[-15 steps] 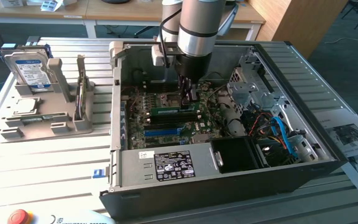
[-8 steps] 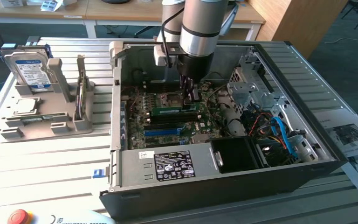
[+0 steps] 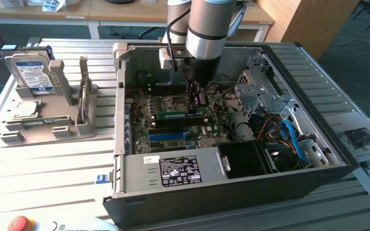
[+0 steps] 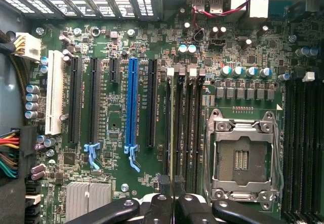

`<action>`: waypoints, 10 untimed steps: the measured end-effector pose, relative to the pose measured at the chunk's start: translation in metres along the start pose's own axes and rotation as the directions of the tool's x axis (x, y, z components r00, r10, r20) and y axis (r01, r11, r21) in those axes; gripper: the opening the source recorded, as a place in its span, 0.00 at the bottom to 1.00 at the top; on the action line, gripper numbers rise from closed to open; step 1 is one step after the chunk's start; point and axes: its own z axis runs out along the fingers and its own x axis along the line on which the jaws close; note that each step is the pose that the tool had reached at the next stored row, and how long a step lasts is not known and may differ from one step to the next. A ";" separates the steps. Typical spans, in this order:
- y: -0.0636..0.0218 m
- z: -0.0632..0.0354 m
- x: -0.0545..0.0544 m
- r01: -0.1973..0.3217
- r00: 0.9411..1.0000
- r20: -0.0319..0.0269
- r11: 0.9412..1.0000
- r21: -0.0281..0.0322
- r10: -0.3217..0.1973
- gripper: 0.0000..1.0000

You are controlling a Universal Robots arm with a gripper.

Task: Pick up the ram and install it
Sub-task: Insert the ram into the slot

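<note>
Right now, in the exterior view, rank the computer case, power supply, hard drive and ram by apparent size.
1. computer case, largest by far
2. power supply
3. hard drive, though it sits farther from the camera
4. ram, a thin green strip

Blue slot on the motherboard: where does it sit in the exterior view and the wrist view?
Exterior view: the blue slot lies between the black slots and the power supply.
Wrist view: the blue slot stands among the black slots, near the white slot.
Shared landmark: the processor socket.
</note>
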 end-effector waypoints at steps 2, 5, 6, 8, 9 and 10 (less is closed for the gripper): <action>0.0000 0.0000 0.000 0.000 1.000 0.000 1.000 0.000 0.000 0.12; -0.0001 0.0025 0.000 0.000 1.000 0.000 1.000 0.001 0.000 0.12; -0.0001 0.0039 0.000 0.000 1.000 0.000 1.000 0.001 0.000 0.12; 0.0000 0.0069 0.000 0.000 1.000 0.000 1.000 0.002 0.000 0.12; 0.0000 0.0077 0.000 0.000 1.000 0.000 1.000 0.003 0.000 0.12; 0.0000 0.0077 0.000 0.000 1.000 0.000 1.000 0.003 0.000 0.12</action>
